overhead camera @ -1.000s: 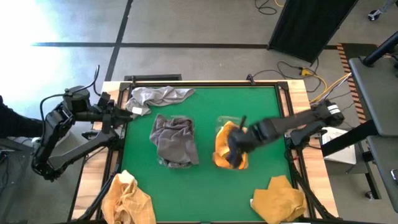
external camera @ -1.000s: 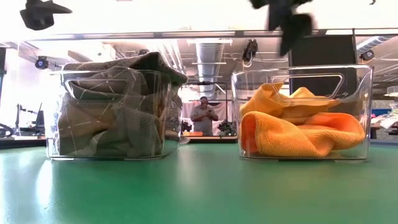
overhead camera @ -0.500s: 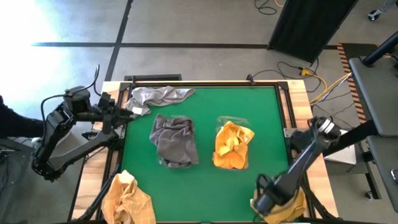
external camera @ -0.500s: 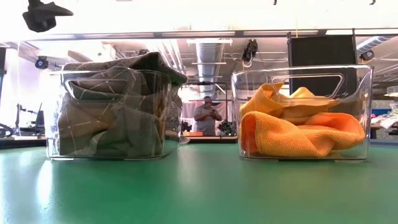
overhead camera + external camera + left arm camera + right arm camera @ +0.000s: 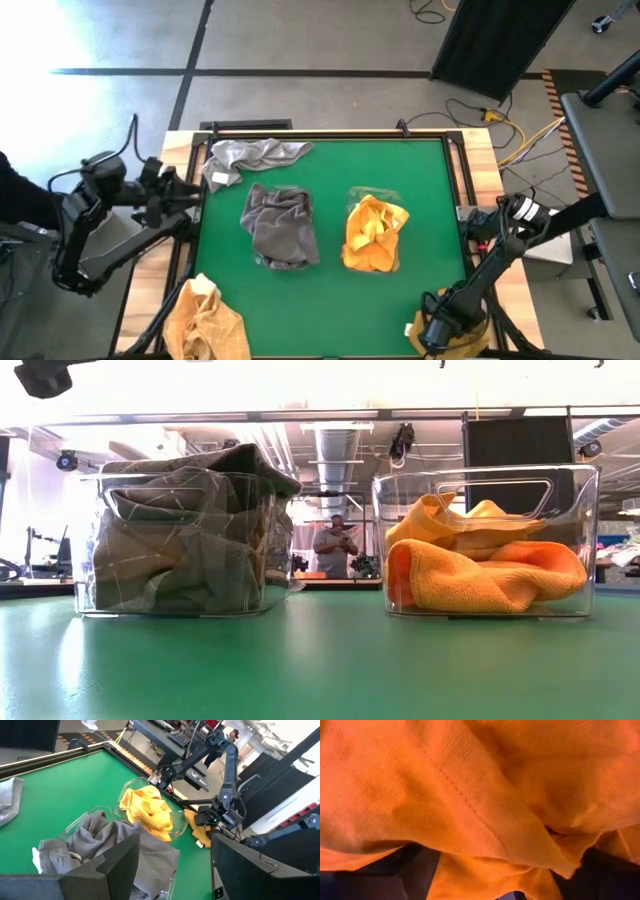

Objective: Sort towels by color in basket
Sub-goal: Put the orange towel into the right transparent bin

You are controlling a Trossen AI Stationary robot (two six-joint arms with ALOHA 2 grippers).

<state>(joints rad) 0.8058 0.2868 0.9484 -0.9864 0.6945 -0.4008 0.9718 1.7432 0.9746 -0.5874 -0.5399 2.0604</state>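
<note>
Two clear baskets stand mid-table: one with grey towels (image 5: 280, 226) (image 5: 185, 540), one with yellow towels (image 5: 373, 236) (image 5: 485, 550). A loose grey towel (image 5: 250, 156) lies flat at the far left, and a yellow towel (image 5: 205, 322) is crumpled at the near left. At the near right corner my right gripper (image 5: 438, 330) is open and down on another yellow towel (image 5: 470, 795), which fills its wrist view. My left gripper (image 5: 182, 865) waits open at the table's left edge, with nothing between its fingers. My right gripper comes down from above onto the crumpled yellow towel at the near right corner. A fold of its cloth (image 5: 530, 855) lies between the two spread fingers (image 5: 412, 865). The towel lies slack on the table. The cloth hides the fingertips, so which layers they meet cannot be told.
Bare green table (image 5: 330, 310) lies between the baskets and the near edge. A raised black rim (image 5: 480, 150) frames the green surface. Beyond the far edge, a person (image 5: 335, 545) stands in the room.
My right gripper has swung from above the yellow basket toward the table's near right corner and come down onto the yellow towel there. My left arm has drawn back a little toward the left edge. The towels in the baskets lie as before.
</note>
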